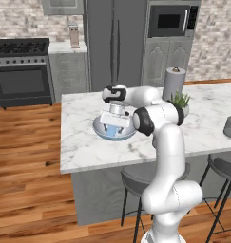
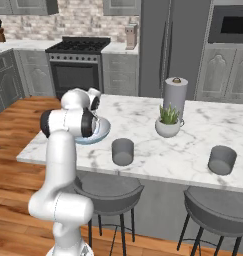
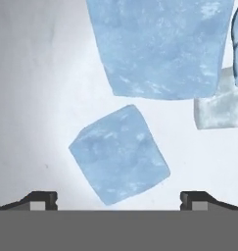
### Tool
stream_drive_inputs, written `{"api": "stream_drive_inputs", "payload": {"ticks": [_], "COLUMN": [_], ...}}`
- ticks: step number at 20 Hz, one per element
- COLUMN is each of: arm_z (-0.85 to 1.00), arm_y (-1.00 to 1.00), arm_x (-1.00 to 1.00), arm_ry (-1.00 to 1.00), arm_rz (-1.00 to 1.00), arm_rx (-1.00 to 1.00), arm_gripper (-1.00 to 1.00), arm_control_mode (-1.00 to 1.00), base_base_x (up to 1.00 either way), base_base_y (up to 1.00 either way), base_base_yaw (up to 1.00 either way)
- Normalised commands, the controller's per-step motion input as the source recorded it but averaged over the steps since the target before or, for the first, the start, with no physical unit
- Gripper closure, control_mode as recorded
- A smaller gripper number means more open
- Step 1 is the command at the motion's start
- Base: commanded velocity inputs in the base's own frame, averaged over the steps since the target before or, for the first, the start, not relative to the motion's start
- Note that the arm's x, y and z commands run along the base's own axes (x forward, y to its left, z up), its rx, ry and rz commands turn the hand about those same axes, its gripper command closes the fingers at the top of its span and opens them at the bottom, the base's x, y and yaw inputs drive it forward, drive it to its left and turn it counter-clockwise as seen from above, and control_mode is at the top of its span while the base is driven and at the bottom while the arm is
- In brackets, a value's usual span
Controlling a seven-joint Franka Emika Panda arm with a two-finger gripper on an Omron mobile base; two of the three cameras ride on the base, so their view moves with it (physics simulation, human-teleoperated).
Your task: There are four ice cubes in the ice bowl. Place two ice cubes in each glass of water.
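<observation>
now the spread fingers (image 3: 118, 198) hover over one ice cube (image 3: 119, 154) in the bowl (image 1: 99, 129); better to centre it before pinching.

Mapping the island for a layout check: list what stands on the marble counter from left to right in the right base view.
Wide shallow pale-blue ice bowl → dark-grey translucent tumbler → small white pot with green plant → grey paper-towel holder → second dark-grey tumbler.
</observation>
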Motion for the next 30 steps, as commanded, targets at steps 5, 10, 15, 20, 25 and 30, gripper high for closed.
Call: {"api": "stream_drive_inputs", "payload": {"ticks": [5,10,15,20,25,30], "arm_z": [-0.16,-0.03,0.0,-0.02,-0.18,-0.17], "arm_y": [0.0,0.0,0.01,0.1,0.05,-0.05], "arm_x": [0.17,0.25,0.16,-0.34,-0.16,-0.06], "arm_ry": [0.01,0.0,0.0,0.0,0.0,0.0], "arm_rz": [0.0,0.0,0.0,0.0,0.0,0.0], "arm_rx": [0.0,0.0,0.0,0.0,0.0,0.0], "arm_gripper": [-1.0,-1.0,-1.0,-1.0,-1.0,-1.0], "arm_control_mode": [-1.0,-1.0,-1.0,-1.0,-1.0,-1.0], "base_base_x": [0.0,0.0,0.0,0.0,0.0,0.0], "base_base_y": [0.0,0.0,0.0,0.0,0.0,0.0], "base_base_yaw": [0.0,0.0,0.0,0.0,0.0,0.0]}}
